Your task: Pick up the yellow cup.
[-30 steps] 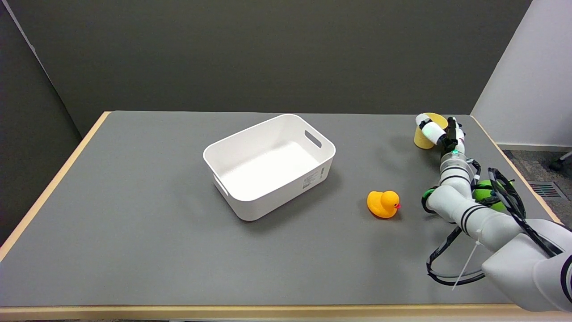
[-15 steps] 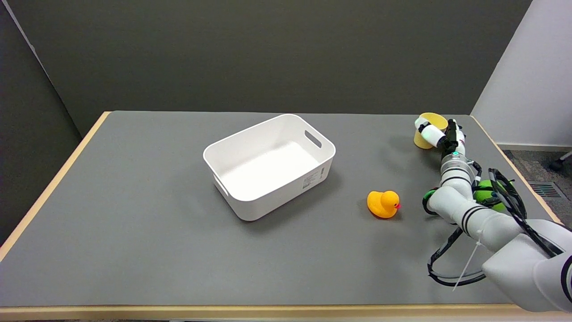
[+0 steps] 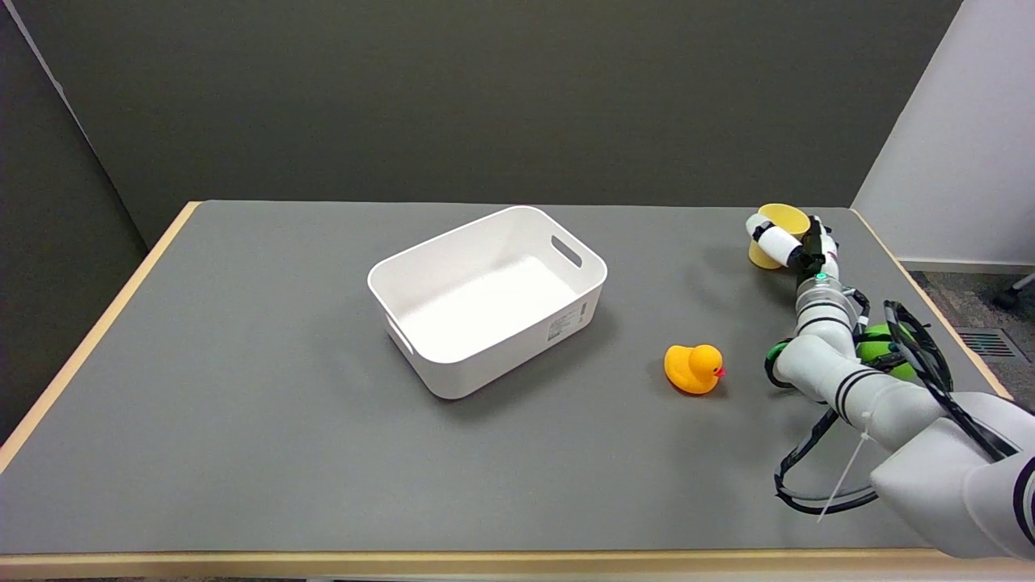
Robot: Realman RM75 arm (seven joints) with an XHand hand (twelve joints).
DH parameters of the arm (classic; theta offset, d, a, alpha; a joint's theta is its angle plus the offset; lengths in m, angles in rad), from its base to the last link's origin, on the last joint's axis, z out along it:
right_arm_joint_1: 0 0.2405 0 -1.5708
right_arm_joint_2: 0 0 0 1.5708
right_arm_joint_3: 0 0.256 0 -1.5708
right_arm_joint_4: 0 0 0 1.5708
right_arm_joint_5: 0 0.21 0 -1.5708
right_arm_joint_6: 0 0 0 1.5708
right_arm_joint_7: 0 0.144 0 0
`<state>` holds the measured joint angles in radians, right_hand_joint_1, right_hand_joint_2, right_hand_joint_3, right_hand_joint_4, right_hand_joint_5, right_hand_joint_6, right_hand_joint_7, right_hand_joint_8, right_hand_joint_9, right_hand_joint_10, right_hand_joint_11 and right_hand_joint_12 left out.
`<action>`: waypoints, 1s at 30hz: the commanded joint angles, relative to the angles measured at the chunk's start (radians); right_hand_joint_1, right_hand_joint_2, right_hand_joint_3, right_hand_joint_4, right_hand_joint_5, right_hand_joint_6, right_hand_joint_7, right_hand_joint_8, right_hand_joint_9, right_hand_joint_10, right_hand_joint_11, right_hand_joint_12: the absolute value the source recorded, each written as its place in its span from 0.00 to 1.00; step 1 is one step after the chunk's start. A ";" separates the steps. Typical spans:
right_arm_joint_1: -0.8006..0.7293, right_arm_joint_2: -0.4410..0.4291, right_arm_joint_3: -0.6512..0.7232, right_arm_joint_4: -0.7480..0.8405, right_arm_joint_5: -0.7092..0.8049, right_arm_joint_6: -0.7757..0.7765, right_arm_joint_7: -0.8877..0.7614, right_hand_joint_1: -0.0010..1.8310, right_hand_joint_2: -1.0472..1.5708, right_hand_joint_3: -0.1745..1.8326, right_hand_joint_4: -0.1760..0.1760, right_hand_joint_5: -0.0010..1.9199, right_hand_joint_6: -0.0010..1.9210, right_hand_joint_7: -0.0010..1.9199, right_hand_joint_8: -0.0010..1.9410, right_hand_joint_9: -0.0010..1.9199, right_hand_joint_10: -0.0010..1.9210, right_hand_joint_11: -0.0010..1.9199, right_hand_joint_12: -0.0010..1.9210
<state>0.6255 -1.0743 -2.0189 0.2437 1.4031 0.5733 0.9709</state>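
Note:
The yellow cup point(image 3: 781, 216) stands upright near the far right corner of the grey table point(image 3: 242, 404). My right hand point(image 3: 799, 246) is at the cup's right side. A white finger point(image 3: 775, 238) curls across the cup's front, but the hand is open and not gripping the cup. The rest of the fingers are hidden behind the cup and the wrist. The cup's base looks to be still on the table.
A white bin point(image 3: 485, 299) sits in the middle of the table. A yellow rubber duck point(image 3: 694, 369) lies left of my forearm. A green object point(image 3: 877, 346) lies partly hidden behind the arm. The table's right edge point(image 3: 914, 283) is close to the cup.
The finger across the cup's front has moved slightly left and a little lower on the cup. The cup has not moved. Duck and bin have not moved.

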 commanded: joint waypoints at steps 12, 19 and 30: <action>0.013 -0.003 0.009 -0.018 -0.028 -0.003 -0.001 0.51 0.66 0.56 0.37 0.00 0.03 0.00 0.00 0.00 0.00 0.00 0.02; 0.014 -0.003 0.026 -0.020 -0.026 -0.001 -0.001 0.56 0.72 0.55 0.41 0.04 0.16 0.03 0.12 0.01 0.20 0.00 0.34; 0.009 -0.003 0.046 -0.022 -0.018 0.022 -0.001 0.59 0.87 0.26 0.27 0.16 0.90 0.27 0.68 0.18 0.50 0.10 0.65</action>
<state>0.6375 -1.0768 -1.9970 0.2257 1.3760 0.5742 0.9700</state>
